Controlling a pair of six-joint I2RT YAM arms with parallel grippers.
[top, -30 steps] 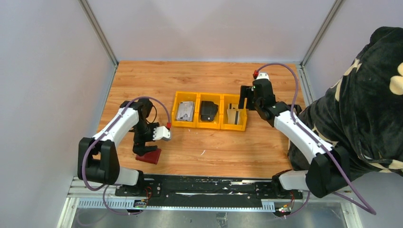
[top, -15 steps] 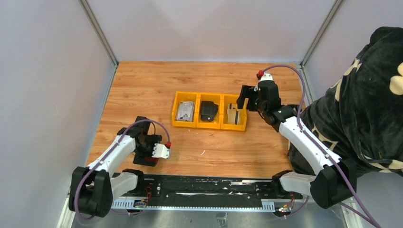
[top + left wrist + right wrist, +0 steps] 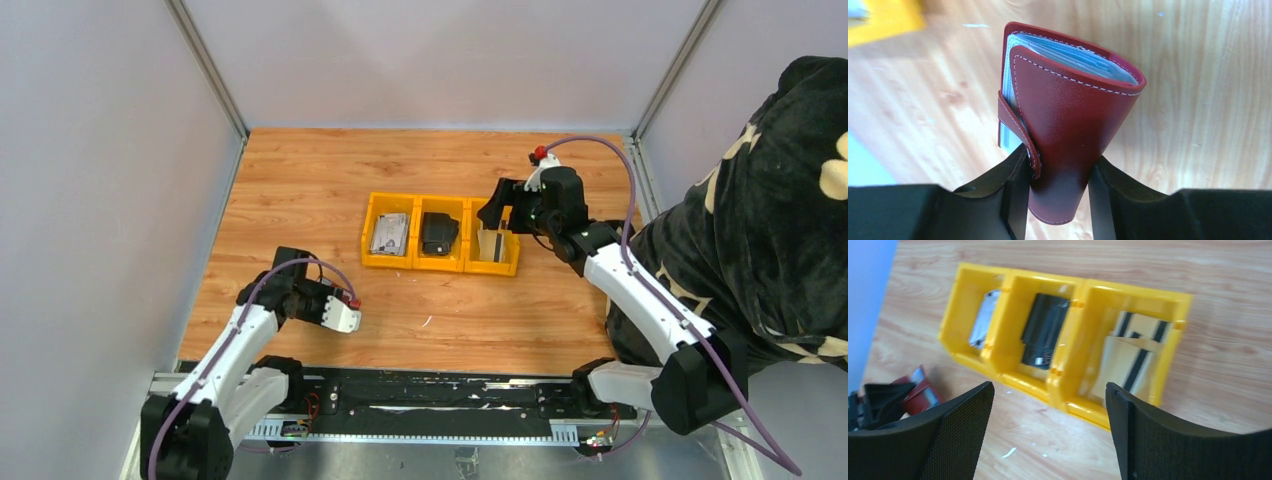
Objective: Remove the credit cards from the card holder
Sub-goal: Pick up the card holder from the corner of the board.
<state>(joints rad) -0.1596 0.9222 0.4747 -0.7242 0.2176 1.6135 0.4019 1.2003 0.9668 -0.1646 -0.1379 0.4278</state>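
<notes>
Left wrist view: left hand (image 3: 1057, 172) clamps the folded card holder (image 3: 1068, 110) at frame centre, above the bench (image 3: 1208, 100). Right hand (image 3: 1048, 389) is spread wide over the yellow bin (image 3: 1075, 304).

Your left gripper (image 3: 285, 295) sits near the table's (image 3: 330, 170) front left edge; your right gripper (image 3: 497, 208) hangs over the yellow bin (image 3: 440, 265).

Smooth leather card holder (image 3: 1068, 115), wood-grain table (image 3: 300, 180)
</notes>
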